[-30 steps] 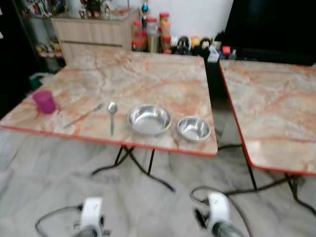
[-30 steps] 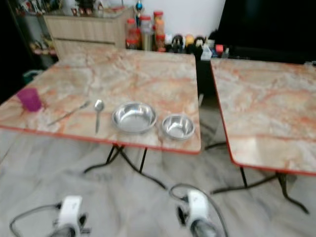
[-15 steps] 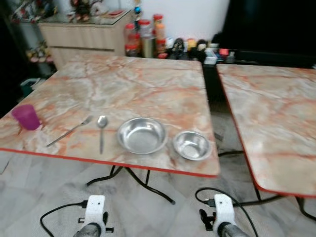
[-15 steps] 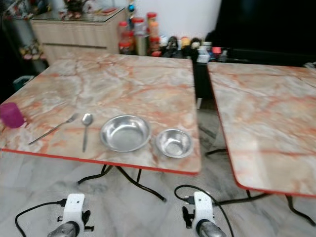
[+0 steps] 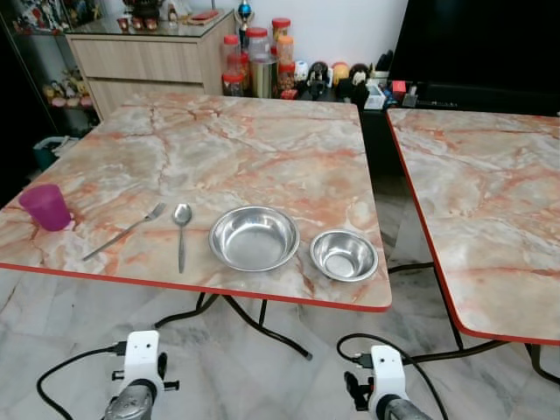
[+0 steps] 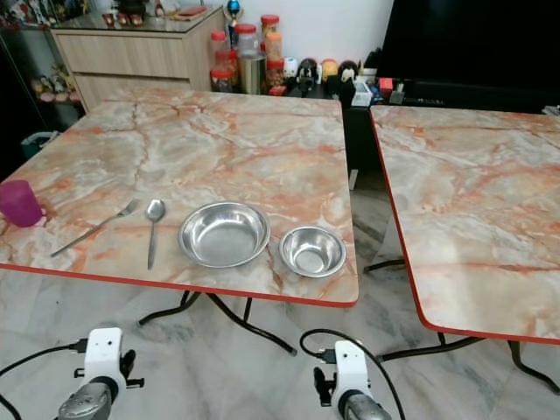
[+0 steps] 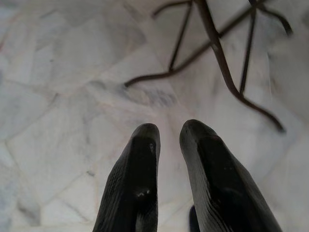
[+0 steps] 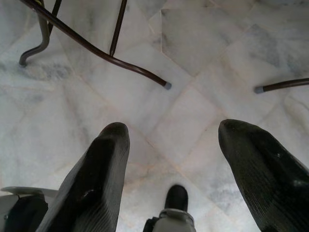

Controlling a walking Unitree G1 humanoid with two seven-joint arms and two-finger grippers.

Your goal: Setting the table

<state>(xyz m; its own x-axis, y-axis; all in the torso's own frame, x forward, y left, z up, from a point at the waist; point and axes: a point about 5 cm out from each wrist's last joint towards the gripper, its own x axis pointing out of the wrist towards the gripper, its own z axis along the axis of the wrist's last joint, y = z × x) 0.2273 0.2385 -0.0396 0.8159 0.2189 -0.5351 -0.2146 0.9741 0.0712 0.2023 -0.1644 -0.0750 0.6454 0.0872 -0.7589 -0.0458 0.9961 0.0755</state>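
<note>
The tableware sits in a row along the near edge of the marble table (image 5: 262,140) in front of me. The large steel bowl (image 5: 254,237) is in the middle, with the small steel bowl (image 5: 344,255) just beside it toward my right, near the table's right corner. On the other side of the large bowl lies the spoon (image 5: 181,231), its handle pointing at the near edge, and next to it the fork (image 5: 125,231) lies at a slant. The purple cup (image 5: 45,207) stands upright well apart from them, at the table's left edge.

All of it is up on the tabletop, well apart from my fingers, which hang low over the pale marble floor (image 8: 203,43) in front of the table. My left gripper (image 7: 169,133) has its fingers nearly together, holding nothing, above the floor near the dark table legs (image 7: 217,53). My right gripper (image 8: 171,128) is spread wide and empty.

A second marble table (image 5: 490,201) stands to my right.
</note>
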